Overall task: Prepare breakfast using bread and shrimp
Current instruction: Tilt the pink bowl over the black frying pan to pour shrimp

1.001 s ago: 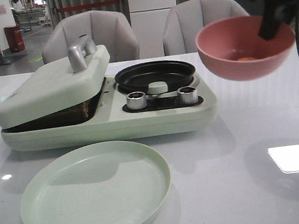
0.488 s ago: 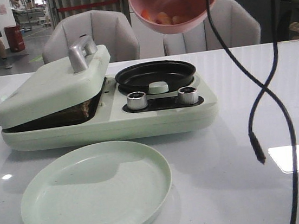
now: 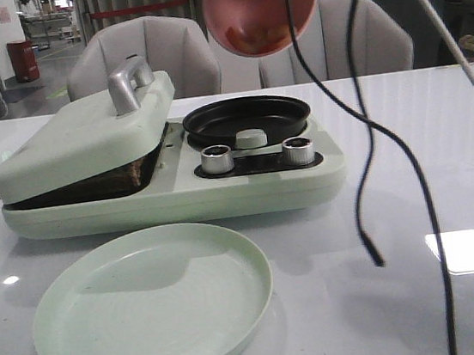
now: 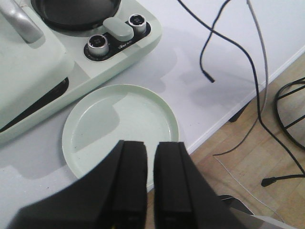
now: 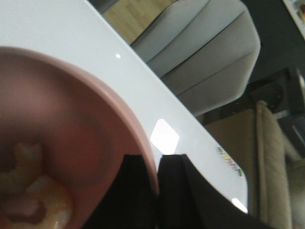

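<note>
**Pink bowl held high above the pan, shrimp only partly seen**

In the front view the pink bowl [image 3: 261,8] is seen tipped on its side above the black round pan [image 3: 245,117], with its top cut off by the frame edge; its inside is in shadow there and no contents can be made out. The right gripper [image 5: 156,179] is closed on the bowl's rim, one finger inside the wall and one outside, as shown by the right wrist view. The shrimp [image 5: 28,198] are seen there as blurred pale pieces low in the bowl, partly cut off by the frame; their number cannot be told.

The bread [image 3: 124,176] is mostly hidden under the tilted pale green lid [image 3: 85,135] of the cooker [image 3: 179,200]; only a dark brown strip shows in the gap.

The left gripper [image 4: 150,179] is held above the green plate [image 4: 120,131], its fingers nearly together with a narrow gap, and nothing is held between them. Loose black cables [image 3: 361,128] hang across the front view.
</note>
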You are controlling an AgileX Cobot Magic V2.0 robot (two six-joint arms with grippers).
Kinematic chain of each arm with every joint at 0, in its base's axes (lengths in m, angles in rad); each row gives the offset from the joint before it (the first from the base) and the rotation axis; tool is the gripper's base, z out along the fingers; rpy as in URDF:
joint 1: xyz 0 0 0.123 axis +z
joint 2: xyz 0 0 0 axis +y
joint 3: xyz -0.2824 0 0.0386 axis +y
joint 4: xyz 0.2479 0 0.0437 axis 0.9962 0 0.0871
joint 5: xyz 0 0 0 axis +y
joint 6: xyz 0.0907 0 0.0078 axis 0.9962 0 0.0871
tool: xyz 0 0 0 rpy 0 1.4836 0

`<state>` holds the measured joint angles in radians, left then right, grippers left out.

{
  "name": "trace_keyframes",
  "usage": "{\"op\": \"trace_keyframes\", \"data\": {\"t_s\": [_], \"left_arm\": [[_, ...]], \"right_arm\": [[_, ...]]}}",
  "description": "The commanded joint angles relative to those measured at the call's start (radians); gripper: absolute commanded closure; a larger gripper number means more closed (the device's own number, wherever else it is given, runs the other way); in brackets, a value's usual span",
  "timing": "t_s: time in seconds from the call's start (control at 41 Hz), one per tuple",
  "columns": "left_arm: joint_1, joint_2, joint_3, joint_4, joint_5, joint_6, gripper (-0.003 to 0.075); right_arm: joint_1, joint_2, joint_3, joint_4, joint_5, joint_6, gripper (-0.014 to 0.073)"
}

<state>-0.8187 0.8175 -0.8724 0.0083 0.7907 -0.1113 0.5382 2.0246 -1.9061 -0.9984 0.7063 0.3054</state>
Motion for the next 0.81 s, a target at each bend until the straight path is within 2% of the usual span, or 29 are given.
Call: {"op": "trace_keyframes", "data": {"t_s": [0.0,0.171,0.269,0.464,0.781], "left_arm": [[-0.009,-0.004,-0.029,-0.008,-0.077,-0.008,0.0554],[-0.009,-0.004,-0.029,-0.008,-0.077,-0.008,0.0554],[-0.009,-0.004,-0.029,-0.008,-0.077,-0.008,0.0554],[-0.009,-0.004,-0.029,-0.008,-0.077,-0.008,0.0554],[-0.009,-0.004,-0.029,-0.008,-0.065,-0.008,0.0554]], "right_arm": [[0.021,0.009,-0.111,-0.195,0.028,0.007,0.0578],[0.077,0.108,-0.185,-0.453,0.136,0.007,0.0578],[0.104,0.134,-0.188,-0.558,0.192,0.007,0.0578],[0.141,0.139,-0.191,-0.594,0.262,0.007,0.0578],[0.157,0.139,-0.191,-0.728,0.346,0.007,0.0578]]}}
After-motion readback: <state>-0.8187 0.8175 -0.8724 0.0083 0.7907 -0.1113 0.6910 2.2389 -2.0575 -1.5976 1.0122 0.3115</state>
